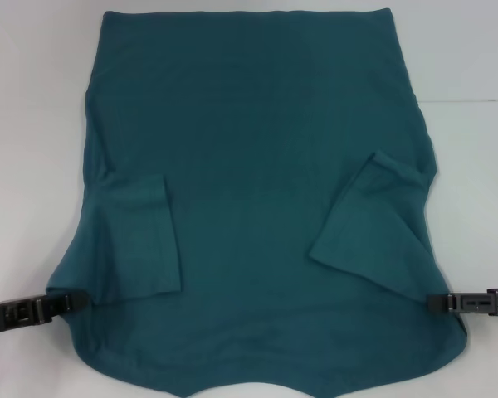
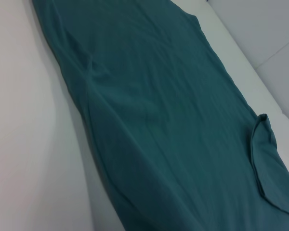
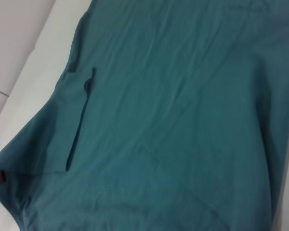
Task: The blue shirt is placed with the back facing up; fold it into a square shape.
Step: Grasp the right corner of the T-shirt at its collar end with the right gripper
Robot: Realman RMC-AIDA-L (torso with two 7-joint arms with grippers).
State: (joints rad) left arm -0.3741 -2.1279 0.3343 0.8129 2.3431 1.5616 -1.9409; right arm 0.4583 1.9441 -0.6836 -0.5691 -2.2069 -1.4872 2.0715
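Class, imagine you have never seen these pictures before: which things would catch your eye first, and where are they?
The blue shirt dominates, spread plain side up over the white table, both short sleeves folded inward onto its body. Next come the two dark grippers at the near shoulder edges: the left gripper at the shirt's left edge, the right gripper at its right edge.

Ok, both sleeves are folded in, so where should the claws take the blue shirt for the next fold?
Probably at the near side edges of the blue shirt, each claw coming in sideways and slanting down toward the table. The left claw and right claw already sit at those edges, just nearer than the folded-in sleeves, where the fabric lies flat enough to pinch and lift toward the far hem.
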